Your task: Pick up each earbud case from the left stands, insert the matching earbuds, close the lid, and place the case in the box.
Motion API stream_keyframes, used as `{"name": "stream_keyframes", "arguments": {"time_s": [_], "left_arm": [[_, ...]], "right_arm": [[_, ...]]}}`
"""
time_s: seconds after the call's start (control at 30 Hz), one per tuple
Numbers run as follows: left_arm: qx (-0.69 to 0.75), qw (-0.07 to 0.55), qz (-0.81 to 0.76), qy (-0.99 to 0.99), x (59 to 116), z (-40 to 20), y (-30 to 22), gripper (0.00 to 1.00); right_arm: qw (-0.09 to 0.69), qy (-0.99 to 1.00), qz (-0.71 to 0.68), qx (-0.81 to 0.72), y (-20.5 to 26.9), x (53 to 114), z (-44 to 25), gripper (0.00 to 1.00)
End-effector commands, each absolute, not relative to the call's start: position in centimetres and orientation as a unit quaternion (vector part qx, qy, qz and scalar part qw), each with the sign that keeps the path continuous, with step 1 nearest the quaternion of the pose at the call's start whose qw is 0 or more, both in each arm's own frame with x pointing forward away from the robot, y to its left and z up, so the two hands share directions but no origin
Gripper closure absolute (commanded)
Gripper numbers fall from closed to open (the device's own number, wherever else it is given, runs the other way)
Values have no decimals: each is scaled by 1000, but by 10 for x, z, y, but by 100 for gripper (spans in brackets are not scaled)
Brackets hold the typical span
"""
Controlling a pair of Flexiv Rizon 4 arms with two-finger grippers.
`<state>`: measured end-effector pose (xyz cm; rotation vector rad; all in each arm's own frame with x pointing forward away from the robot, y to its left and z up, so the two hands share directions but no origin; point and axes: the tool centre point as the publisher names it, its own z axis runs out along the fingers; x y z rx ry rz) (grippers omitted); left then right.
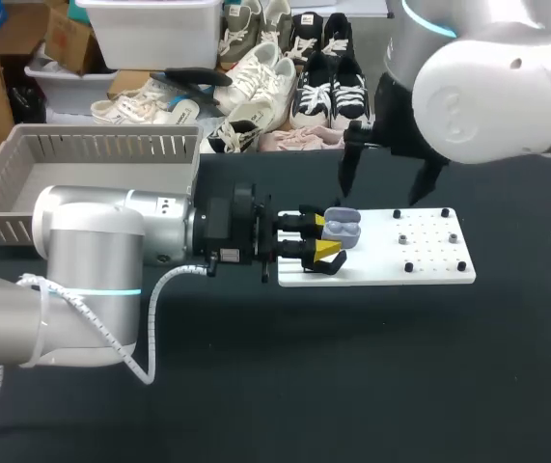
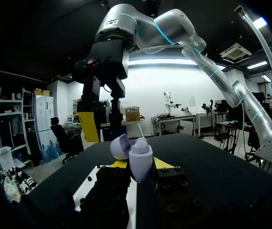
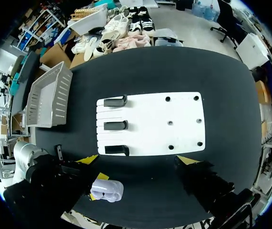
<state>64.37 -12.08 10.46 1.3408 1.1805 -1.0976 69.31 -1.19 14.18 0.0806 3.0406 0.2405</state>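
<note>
My left gripper (image 1: 319, 241) is shut on a lavender earbud case (image 1: 341, 229), holding it over the left end of the white board (image 1: 420, 260). The case's lid (image 2: 120, 145) stands open, and the body (image 2: 140, 161) sits between the yellow fingertips (image 2: 162, 163). My right gripper (image 1: 381, 188) hangs open above and just behind the case, with nothing between its fingers. In the right wrist view the case (image 3: 108, 190) lies below that gripper (image 3: 138, 160), off the board's (image 3: 174, 112) near edge. Three black stands (image 3: 115, 125) on the board are bare.
A grey slatted basket (image 1: 82, 169) stands at the table's back left, seen also from the right wrist as the basket (image 3: 47, 95). Small black pegs (image 1: 408, 267) dot the board's right half.
</note>
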Motion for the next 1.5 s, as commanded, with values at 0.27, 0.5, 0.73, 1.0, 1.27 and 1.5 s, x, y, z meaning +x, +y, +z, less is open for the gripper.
{"name": "stream_keyframes", "arguments": {"time_s": [0.27, 0.5, 0.73, 1.0, 1.27, 1.5], "left_arm": [[554, 500, -454, 488, 644, 104, -121, 100], [554, 500, -454, 488, 644, 104, -121, 100], [554, 500, -454, 488, 644, 104, -121, 100], [547, 511, -450, 487, 643, 110, -110, 100], [520, 549, -407, 512, 642, 140, -54, 100], [507, 574, -338, 547, 652, 165, 3, 100]], "right_arm": [[23, 997, 77, 11, -11, 678, 138, 0], [18, 996, 85, -3, -12, 659, 143, 0], [28, 996, 88, -7, -12, 651, 147, 0], [115, 985, 128, 27, -32, 649, 174, 0], [141, 979, 145, 33, -42, 643, 183, 0], [141, 979, 145, 33, -42, 643, 183, 0]]}}
